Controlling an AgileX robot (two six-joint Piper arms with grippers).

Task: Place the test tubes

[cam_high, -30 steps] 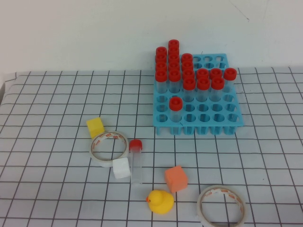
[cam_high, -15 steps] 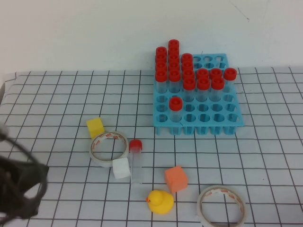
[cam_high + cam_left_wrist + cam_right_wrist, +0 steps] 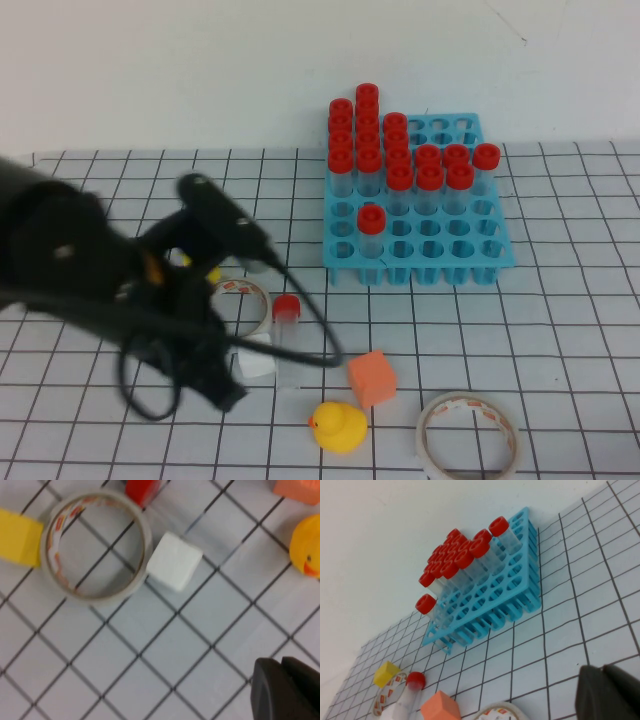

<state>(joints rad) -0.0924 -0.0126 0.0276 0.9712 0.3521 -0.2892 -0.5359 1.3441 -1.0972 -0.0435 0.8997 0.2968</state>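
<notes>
The tube [image 3: 287,345] lies flat on the desk [image 3: 520,330], cap toward the rack [image 3: 420,250], axis front-to-back. The left arm [image 3: 120,290], the nearer one, hovers just left of the tube, jaws together. The right arm [image 3: 610,690] sits off right, jaws together.

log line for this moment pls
left gripper: shut, empty, over table near white cube | right gripper: shut, empty, outside high view | test tube: lying loose by white cube | rack: partly filled

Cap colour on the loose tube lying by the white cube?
Red, on the loose test tube; clearest in the high view.
</notes>
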